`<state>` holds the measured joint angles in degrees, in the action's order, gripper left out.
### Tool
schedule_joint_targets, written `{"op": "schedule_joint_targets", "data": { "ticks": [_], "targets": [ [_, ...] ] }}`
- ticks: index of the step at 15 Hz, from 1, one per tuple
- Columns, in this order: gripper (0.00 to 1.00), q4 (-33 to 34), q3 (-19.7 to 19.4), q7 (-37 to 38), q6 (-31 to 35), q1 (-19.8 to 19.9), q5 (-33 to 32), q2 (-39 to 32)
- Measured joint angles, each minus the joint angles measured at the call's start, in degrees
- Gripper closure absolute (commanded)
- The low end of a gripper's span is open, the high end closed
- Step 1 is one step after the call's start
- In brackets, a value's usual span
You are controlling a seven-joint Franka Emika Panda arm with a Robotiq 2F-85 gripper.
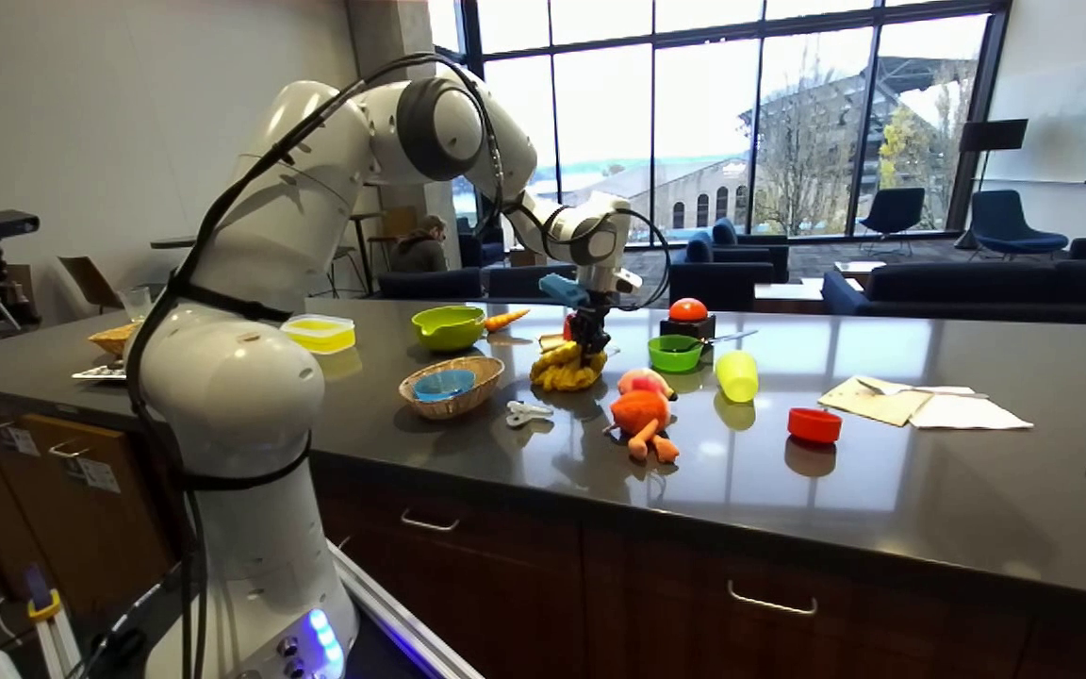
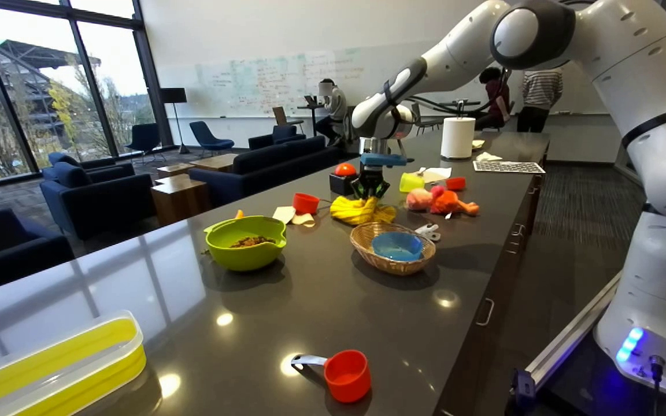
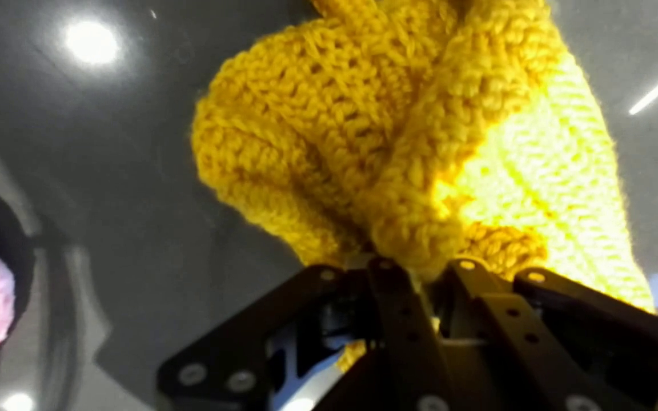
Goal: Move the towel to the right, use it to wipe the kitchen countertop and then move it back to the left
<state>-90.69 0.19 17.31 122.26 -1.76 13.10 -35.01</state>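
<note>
Gripper (image 3: 425,273) clamped on a fold of yellow knitted towel (image 3: 409,154) directly beneath; handling probably light, soft and limp, best pinched at a thick central ridge; underneath, glossy countertop (image 2: 263,315), likely low in drag; well beyond the gripper, dark sofa (image 2: 287,164) and tall windows (image 1: 604,123)

The dark counter (image 2: 287,312) carries a crumpled yellow towel (image 2: 362,212), a green bowl (image 2: 246,258), a wicker basket (image 2: 393,267) beside a white clip (image 1: 526,413), an orange plush toy (image 1: 642,412) and a red measuring cup (image 2: 347,378).
</note>
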Motion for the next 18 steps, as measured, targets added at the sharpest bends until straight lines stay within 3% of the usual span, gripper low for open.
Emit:
{"op": "schedule_joint_targets", "data": {
  "ticks": [4,10,18],
  "targets": [
    [0.97,-4.8,2.2,-2.9,-0.5,-1.5,-0.1,3.0],
    [0.97,-16.9,3.7,-3.7,1.4,-5.7,-1.6,14.5],
    [0.97,-29.2,5.5,-5.4,5.6,-6.8,-4.7,27.1]
  ]
}}
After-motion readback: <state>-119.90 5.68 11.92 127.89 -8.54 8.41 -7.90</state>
